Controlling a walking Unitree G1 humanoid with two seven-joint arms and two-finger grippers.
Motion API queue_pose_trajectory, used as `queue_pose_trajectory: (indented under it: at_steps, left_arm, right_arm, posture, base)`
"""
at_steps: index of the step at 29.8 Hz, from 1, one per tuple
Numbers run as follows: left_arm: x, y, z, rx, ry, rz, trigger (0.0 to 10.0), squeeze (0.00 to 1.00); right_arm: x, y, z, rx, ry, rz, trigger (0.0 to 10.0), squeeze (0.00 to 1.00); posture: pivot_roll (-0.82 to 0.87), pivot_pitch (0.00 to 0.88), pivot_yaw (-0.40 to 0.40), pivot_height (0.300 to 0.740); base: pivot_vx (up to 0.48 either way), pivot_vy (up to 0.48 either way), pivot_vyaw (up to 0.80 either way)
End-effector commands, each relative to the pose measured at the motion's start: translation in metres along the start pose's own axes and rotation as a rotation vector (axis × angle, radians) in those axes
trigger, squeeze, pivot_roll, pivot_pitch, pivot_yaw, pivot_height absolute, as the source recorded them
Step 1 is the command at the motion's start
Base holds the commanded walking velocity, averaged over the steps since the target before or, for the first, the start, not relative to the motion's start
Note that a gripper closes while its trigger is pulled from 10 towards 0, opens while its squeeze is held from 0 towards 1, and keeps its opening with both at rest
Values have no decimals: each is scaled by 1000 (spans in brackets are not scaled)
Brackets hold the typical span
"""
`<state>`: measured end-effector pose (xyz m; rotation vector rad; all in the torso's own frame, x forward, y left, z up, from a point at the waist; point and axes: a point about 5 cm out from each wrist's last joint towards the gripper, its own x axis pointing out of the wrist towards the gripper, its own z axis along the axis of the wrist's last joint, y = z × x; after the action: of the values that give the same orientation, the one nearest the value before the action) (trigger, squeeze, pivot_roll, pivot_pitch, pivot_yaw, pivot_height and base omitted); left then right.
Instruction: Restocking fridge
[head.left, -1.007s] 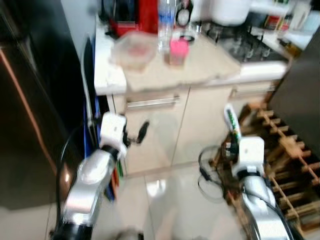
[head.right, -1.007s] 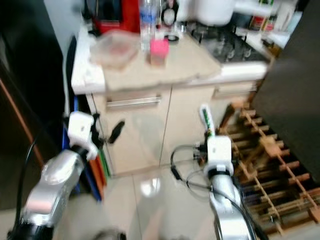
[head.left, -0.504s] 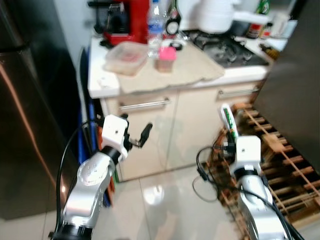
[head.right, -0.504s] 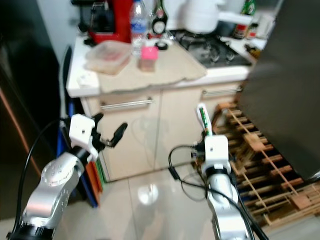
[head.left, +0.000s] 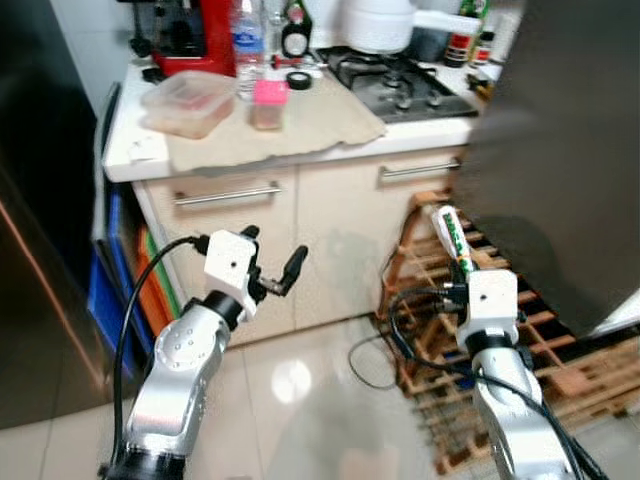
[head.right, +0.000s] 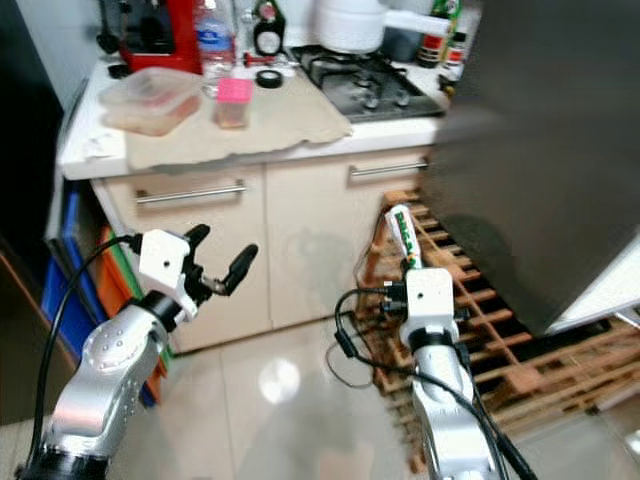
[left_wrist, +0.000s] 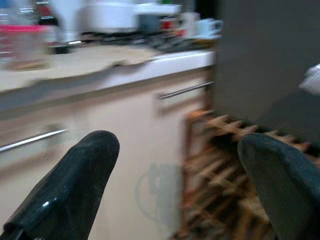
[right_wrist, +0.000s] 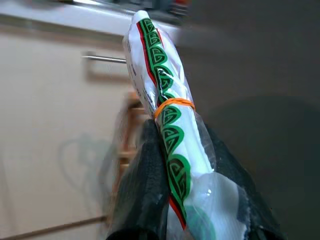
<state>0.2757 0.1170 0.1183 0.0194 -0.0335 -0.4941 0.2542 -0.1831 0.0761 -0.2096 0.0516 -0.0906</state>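
My right gripper (right_wrist: 186, 176) is shut on a long white packet (right_wrist: 159, 85) printed in green and red, with an orange rubber band round it. The packet (head.left: 452, 237) stands upright above the right wrist, in front of the low cabinets. My left gripper (head.left: 274, 247) is open and holds nothing; it is raised at cabinet-door height, its fingers (left_wrist: 75, 180) spread wide. A big dark panel (head.left: 560, 150), which looks like a fridge door, rises at the right. Another dark fridge front (head.left: 35, 250) stands at the far left.
The counter (head.left: 300, 135) carries a clear food box (head.left: 188, 100), a pink-lidded jar (head.left: 268, 103), a water bottle (head.left: 247, 45), a red machine (head.left: 195, 35) and a gas hob (head.left: 395, 85). A wooden rack (head.left: 450, 370) and black cables (head.left: 385, 345) lie on the floor at right. Blue and orange boards (head.left: 120, 290) lean at left.
The whole view has swung, so the counter now sits further left and the dark panel takes up more of the right. Both arms have moved too; the packet stays gripped.
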Motion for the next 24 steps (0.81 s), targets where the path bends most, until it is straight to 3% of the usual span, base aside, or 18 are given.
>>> queue_pose_trajectory:
  at_steps: [1,5,11,24]
  left_arm:
    - [0,7,6,32,-17,10,10000,0]
    - [0,9,5,21,-5,28,10000,0]
    - [3,11,0,2,27,67,10000,0]
    - [4,12,-1,0,39,79,10000,0]
  right_arm:
    - [3,2,6,12,-20,5,0,0]
    - [3,2,5,12,-19,4,0,0]
    - [2,2,4,11,-13,4,0,0]
    - [4,1,2,4,-7,9,0,0]
  posture:
    - [92,0,-13,740]
    - [91,0,-12,740]
    - [90,0,-13,740]
    - [90,0,-16,740]
  base:
    - [0,-480,0]
    - [0,-441,0]
    - [0,0,0]
    - [-285,0,0]
